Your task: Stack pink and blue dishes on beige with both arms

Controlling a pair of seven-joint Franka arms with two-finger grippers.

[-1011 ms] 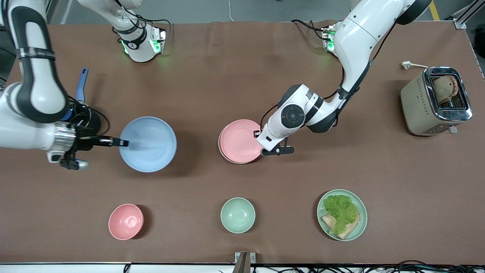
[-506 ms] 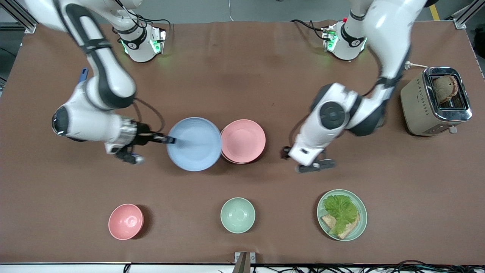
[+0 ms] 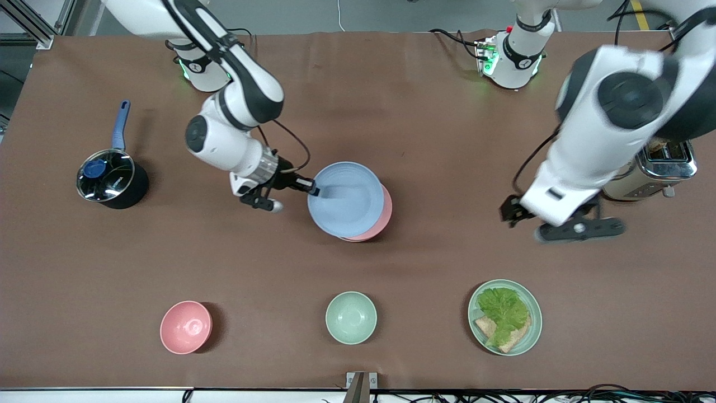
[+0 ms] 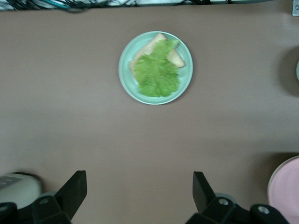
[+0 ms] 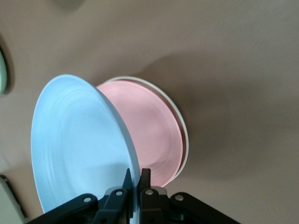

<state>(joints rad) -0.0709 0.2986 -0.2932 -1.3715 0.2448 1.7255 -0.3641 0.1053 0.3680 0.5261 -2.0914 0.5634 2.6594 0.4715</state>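
Observation:
My right gripper point(image 3: 313, 191) is shut on the rim of the light blue plate point(image 3: 347, 198), which it holds tilted over the pink plate point(image 3: 382, 217). In the right wrist view the fingers point(image 5: 139, 175) pinch the blue plate's point(image 5: 79, 144) edge. The pink plate point(image 5: 149, 126) lies under it on the beige plate point(image 5: 186, 140), of which only a cream rim shows. My left gripper point(image 3: 545, 224) hangs open and empty over bare table near the toaster; its fingers point(image 4: 74, 186) stand wide apart.
A toaster point(image 3: 665, 162) stands at the left arm's end and a black pot with a blue handle point(image 3: 109, 179) at the right arm's end. Nearer the camera sit a pink bowl point(image 3: 185, 327), a mint bowl point(image 3: 351, 317) and a mint plate with lettuce point(image 3: 505, 317).
My right gripper has carried the blue plate toward the left arm's end until it is over the pink plate. My left arm has drawn away from the pink plate toward the toaster.

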